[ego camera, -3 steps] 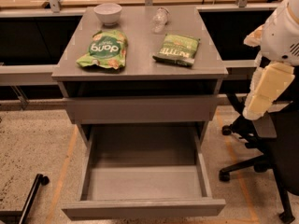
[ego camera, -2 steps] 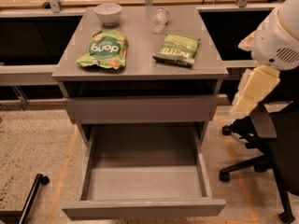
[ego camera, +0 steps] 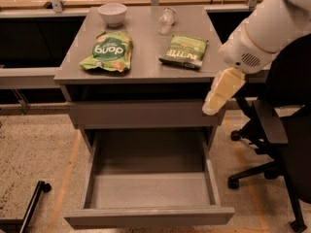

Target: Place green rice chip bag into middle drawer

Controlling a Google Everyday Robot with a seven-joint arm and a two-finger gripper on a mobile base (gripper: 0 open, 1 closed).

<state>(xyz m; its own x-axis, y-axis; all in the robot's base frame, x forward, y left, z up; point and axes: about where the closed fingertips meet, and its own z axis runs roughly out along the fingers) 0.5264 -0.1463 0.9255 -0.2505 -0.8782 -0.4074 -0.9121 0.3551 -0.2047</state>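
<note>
This looks like an office or lab workspace. A grey drawer cabinet (ego camera: pixel 141 114) stands among long desks (ego camera: pixel 29 74), and a black swivel chair (ego camera: pixel 286 144) on castors sits beyond the counter (ego camera: pixel 146 67)'s right edge. Orange tape lines (ego camera: pixel 65 178) cross the speckled floor (ego camera: pixel 34 149). The gripper (ego camera: pixel 219 92) hangs at the counter's front right corner.

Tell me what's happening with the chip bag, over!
Gripper low by the cabinet's right edge. Chip bag on top, left side. Drawer open. Nothing blocking the bag.
</note>
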